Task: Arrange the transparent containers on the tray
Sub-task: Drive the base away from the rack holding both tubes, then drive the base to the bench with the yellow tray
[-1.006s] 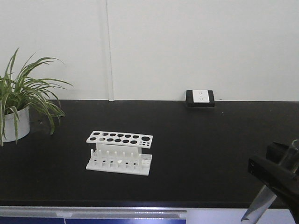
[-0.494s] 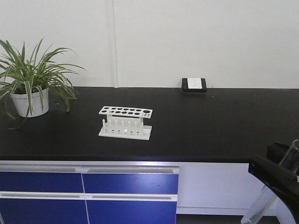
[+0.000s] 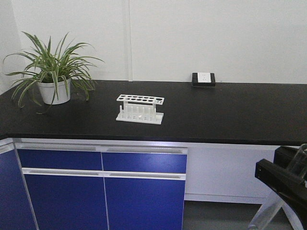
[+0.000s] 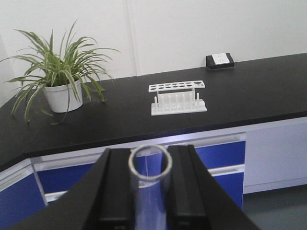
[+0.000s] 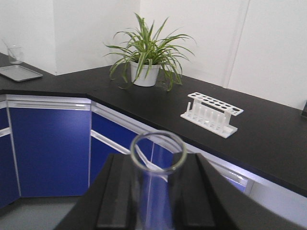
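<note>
Each gripper holds one clear test tube. In the left wrist view my left gripper is shut on a transparent tube, whose round rim pokes up between the black fingers. My right gripper is likewise shut on a second tube. In the front view the right gripper shows at the bottom right with its tube slanting down to the left. The white holed rack stands empty on the black counter, far from both grippers. The grey tray is in the right wrist view.
A potted plant stands at the counter's left end and a wall socket at the back. Blue cabinet doors run below the counter. In the right wrist view a grey metal tray and a beaker sit on a side counter.
The whole view has backed away from the counter: rack and plant look smaller and farther, and the blue cabinets have come into sight. The right gripper still holds its tube.
</note>
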`<state>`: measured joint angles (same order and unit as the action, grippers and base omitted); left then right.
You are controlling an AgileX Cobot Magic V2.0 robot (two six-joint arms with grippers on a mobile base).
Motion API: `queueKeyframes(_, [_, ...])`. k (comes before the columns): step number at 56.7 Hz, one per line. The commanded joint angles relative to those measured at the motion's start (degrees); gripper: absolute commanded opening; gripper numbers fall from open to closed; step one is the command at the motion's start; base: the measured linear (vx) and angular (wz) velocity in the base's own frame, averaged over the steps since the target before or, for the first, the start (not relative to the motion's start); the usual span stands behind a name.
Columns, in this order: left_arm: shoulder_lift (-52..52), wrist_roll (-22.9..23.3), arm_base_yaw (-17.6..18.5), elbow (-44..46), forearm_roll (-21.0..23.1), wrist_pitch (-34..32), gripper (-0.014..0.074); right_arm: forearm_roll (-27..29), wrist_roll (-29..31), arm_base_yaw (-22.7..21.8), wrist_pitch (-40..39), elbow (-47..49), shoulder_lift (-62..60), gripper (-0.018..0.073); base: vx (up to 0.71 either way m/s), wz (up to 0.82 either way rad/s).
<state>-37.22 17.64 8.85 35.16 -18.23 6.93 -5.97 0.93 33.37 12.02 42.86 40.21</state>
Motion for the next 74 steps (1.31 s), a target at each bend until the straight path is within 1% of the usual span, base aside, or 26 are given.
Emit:
queueKeyframes(1, [-0.20, 0.31, 0.34, 1.61, 0.32, -4.74, 0.0146, -0.48, 0.14, -0.26, -4.67, 1.71, -0.25, -0.0011, -0.30, 0.10])
queueKeyframes(22, [-0.20, 0.31, 0.34, 1.61, 0.32, -4.74, 0.0146, -0.48, 0.14, -0.26, -4.67, 1.71, -0.25, -0.0011, -0.25, 0.13])
queueKeyframes(36, [-0.20, 0.31, 0.34, 1.61, 0.32, -4.74, 0.0146, -0.48, 0.14, -0.26, -4.67, 1.71, -0.25, -0.0011, -0.16, 0.29])
queueKeyframes(57, [-0.20, 0.31, 0.34, 1.61, 0.32, -4.74, 0.0146, -0.48, 0.14, -0.26, -4.67, 1.71, -0.25, -0.0011, -0.08, 0.46])
queueKeyframes(74, [-0.20, 0.31, 0.34, 1.61, 0.32, -4.74, 0.0146, -0.48, 0.14, -0.26, -4.67, 1.71, -0.25, -0.0011, -0.02, 0.68])
